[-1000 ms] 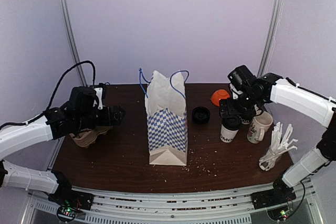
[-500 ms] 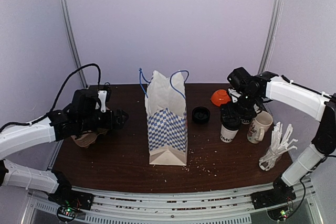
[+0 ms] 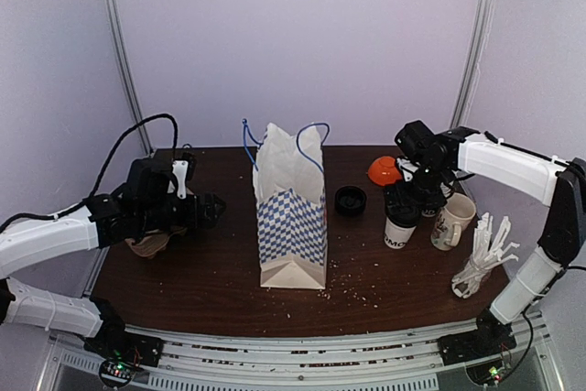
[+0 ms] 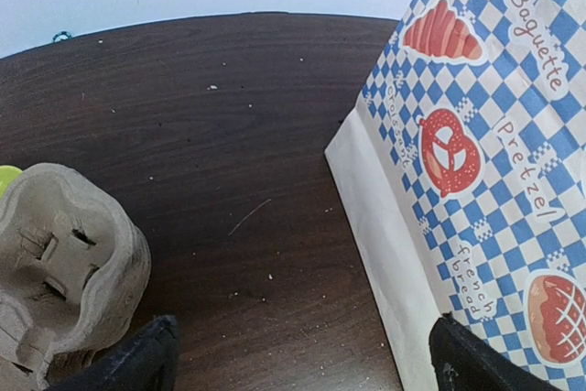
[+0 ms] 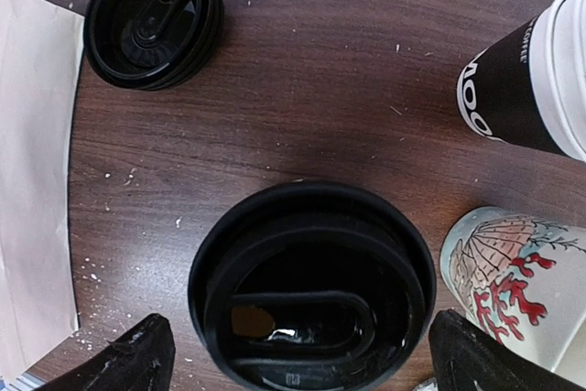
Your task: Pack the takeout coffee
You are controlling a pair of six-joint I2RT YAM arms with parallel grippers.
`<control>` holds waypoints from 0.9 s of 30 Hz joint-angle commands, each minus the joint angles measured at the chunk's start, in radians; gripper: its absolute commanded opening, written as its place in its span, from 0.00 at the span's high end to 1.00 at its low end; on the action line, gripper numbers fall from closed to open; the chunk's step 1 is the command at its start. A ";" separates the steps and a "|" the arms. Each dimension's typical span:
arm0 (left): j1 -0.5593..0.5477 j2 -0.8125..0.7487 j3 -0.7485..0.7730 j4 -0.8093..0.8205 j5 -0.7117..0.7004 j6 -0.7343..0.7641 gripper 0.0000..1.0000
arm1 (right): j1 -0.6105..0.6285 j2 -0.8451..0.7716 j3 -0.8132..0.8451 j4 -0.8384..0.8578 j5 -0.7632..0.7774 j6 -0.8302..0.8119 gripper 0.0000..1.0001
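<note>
Paper takeout coffee [image 3: 397, 232]: white cup, round glossy black lid; you see it right of the checked bag [image 3: 293, 217].
Right end effector [image 5: 302, 350]: fingers apart, either side of the lid.
Left end effector [image 4: 302, 354]: fingers apart.
Table [image 3: 211, 272]: dark woodgrain, crumb-strewn.

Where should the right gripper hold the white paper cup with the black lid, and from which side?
Likely from above, open right gripper straddling the white paper cup's wall under its round black plastic lid: it stands upright, and the ceramic mug crowds one side.
</note>
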 commanded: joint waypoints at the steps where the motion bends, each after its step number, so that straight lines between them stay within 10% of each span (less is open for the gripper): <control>1: 0.002 0.001 -0.011 0.045 0.015 -0.009 0.02 | -0.011 0.033 0.007 0.009 0.014 -0.015 0.00; 27: 0.002 0.047 -0.001 0.054 0.028 -0.021 0.02 | -0.018 -0.009 0.034 -0.041 0.045 -0.019 0.00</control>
